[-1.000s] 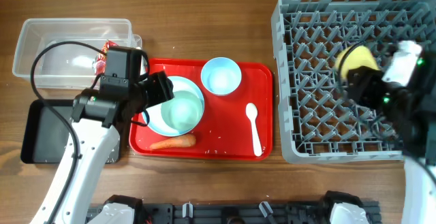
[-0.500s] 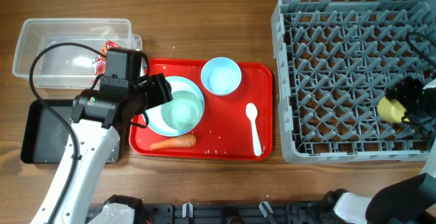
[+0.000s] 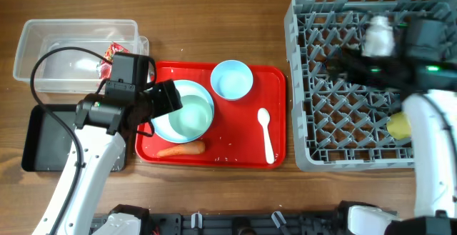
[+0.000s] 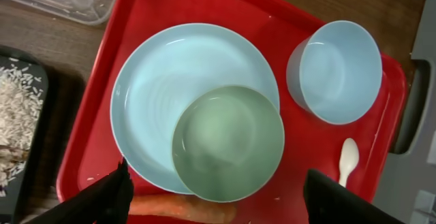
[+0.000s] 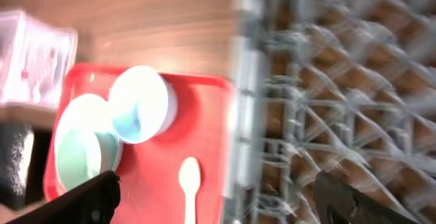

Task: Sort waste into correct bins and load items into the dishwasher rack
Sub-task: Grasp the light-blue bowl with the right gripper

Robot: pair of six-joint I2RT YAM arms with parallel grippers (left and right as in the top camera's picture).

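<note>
Yellow cup [image 3: 398, 125] sits in dishwasher rack [image 3: 335, 161]; wrapper [image 3: 114, 50] apparently in clear tub [image 3: 43, 26]. Plate [image 4: 157, 81], bowls [image 4: 337, 71], spoon [image 3: 265, 131], carrot [image 3: 182, 149] not yet off red tray [image 3: 235, 131]. Left gripper [image 4: 218, 184] spread above plate; right gripper [image 5: 216, 186] spread, empty, over rack.

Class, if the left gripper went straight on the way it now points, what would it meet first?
The left gripper would probably meet the green bowl on the plate; depth is unclear.

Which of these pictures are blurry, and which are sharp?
Right wrist view: everything smeared, dishwasher rack and red tray alike. Overhead view: sharp, except the right arm, blurred above the rack. Left wrist view: crisp plate and bowl.
</note>
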